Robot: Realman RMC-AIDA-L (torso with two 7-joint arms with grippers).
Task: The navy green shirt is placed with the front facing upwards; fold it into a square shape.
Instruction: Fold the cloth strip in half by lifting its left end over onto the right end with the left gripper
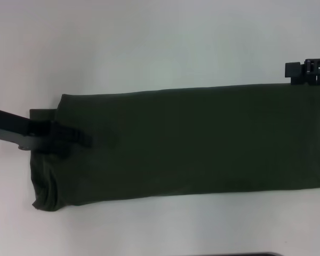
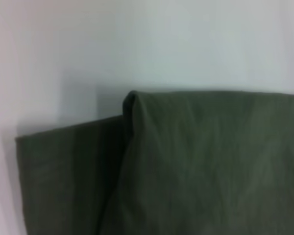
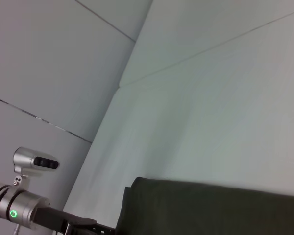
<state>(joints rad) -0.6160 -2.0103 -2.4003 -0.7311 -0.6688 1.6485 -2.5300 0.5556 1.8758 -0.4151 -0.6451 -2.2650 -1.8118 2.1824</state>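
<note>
The navy green shirt [image 1: 192,144] lies on the white table as a long plain dark green band running left to right, with no lettering showing. Its left end is bunched, and a lower layer pokes out at the far left corner [image 2: 63,166]. My left gripper [image 1: 77,138] rests over that left end, on top of the cloth. My right gripper [image 1: 308,72] is at the band's far right corner, by the table's right side. The right wrist view looks along the shirt [image 3: 210,208] to the left arm's gripper [image 3: 81,224] at the other end.
The white table [image 1: 149,48] stretches bare beyond the shirt and in front of it. A silver wrist joint with a green light [image 3: 14,210] belongs to the left arm. Wall panels rise behind the table's far edge.
</note>
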